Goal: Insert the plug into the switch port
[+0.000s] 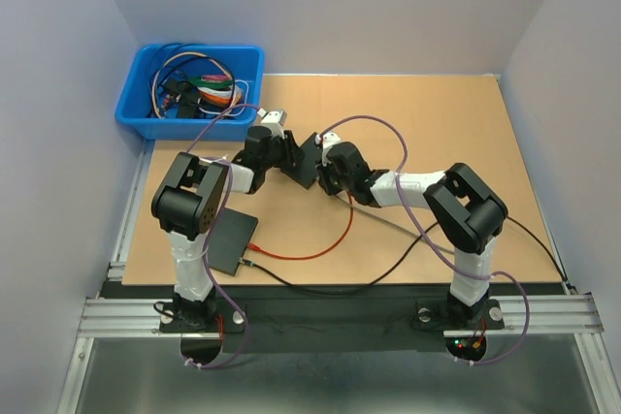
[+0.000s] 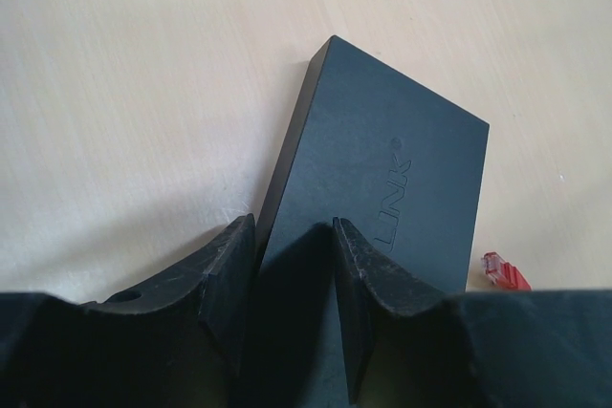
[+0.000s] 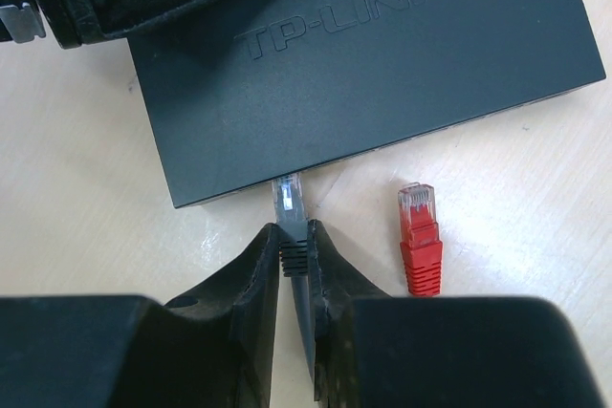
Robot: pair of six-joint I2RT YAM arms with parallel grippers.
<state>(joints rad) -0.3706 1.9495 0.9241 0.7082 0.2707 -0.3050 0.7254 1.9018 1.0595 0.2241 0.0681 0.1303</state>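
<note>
1. My right gripper (image 3: 295, 236) is pinching a clear-tipped dark grey plug (image 3: 287, 200) by its ribbed boot, with the fingers pressed against both sides.
2. In the right wrist view the plug's long axis runs from 6 to 12 o'clock, leaning a touch toward 11. Its clear tip leads.
3. The flat black plastic switch (image 3: 382, 74) lies dead ahead at 12 o'clock. Its front edge crosses the plug's axis, slanting up toward 2 o'clock.
4. The clear tip meets that front edge. The port face is hidden under the lid, so I cannot tell whether the tip has entered a port or only touches the housing.
5. My left gripper (image 2: 295, 231) is clamped on the switch's far end, one finger on each side, which I judge braces it against my push.
6. A loose red plug (image 3: 419, 236) rests on the pale wooden table (image 3: 76, 188) at 3 o'clock from mine. It is parallel to it and apart from it.
7. The coming move, as I judge it, is a straight push toward 12 o'clock. The slant of the edge may call for a small twist first.
</note>
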